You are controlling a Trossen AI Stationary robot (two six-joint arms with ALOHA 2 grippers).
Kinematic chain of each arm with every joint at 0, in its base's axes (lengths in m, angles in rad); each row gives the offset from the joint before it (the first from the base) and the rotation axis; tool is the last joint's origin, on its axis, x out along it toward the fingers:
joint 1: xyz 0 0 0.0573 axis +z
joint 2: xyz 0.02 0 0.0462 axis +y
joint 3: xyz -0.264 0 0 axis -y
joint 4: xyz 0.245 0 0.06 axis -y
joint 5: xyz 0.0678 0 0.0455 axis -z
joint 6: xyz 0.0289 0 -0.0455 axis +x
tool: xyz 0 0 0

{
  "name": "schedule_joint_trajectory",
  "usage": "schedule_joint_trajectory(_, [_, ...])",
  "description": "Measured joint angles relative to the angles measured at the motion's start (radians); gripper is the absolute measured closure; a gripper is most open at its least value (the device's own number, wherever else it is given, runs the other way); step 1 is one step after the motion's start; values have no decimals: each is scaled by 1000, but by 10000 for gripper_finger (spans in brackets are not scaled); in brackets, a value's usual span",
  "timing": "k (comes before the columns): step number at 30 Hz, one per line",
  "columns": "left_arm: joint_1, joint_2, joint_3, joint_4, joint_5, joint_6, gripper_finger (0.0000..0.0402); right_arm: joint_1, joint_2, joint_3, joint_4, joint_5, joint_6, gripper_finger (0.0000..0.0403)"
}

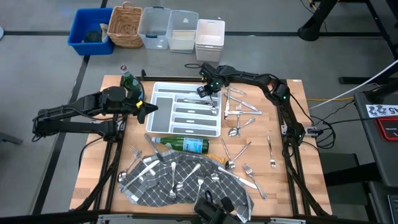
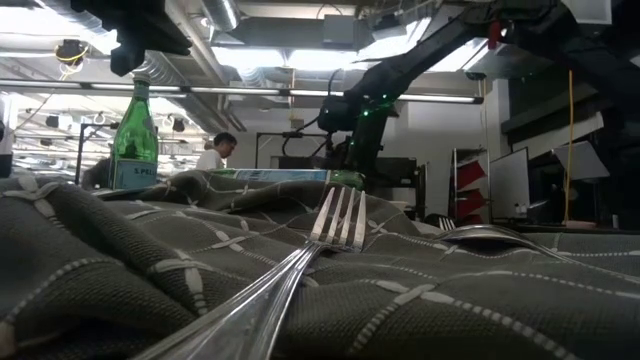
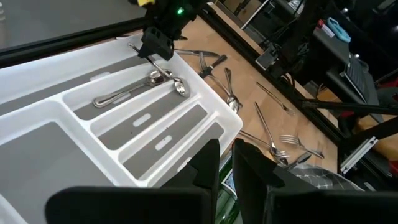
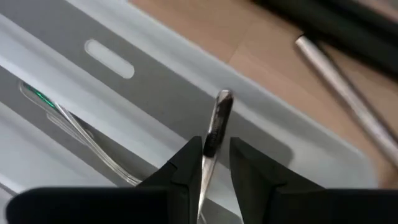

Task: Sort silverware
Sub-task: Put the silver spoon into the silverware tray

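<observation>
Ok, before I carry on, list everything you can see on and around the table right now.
Tray: one, white, compartmented, table's far middle; a few silver pieces inside.
Silverware: many, silver; loose on the wood right of the tray and on the cloth.
Cloth: one, dark grey checked, near edge.
Bottles: two, green; one upright at the tray's far-left corner, one lying by its near side.
Bins: five beyond the table: blue, wicker, two clear, white.
Person: one, far background, low view.
Left hand: at the tray's left edge, empty.
Right hand: over the tray's far-right corner, part open around a slim utensil.
</observation>
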Motion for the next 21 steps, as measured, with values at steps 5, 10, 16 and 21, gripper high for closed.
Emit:
schedule_joint_trajectory(5, [0,0,0,0,0,0,370,0,38,0,13,-7,0,318])
schedule_joint_trajectory(10, [0,0,0,0,0,0,370,0,43,0,15,-25,-3,341])
schedule_joint_trajectory(16, [0,0,0,0,0,0,370,1,43,1,51,-69,14,391])
schedule_joint_trajectory(21, [0,0,0,0,0,0,370,0,37,0,57,-128,1,389])
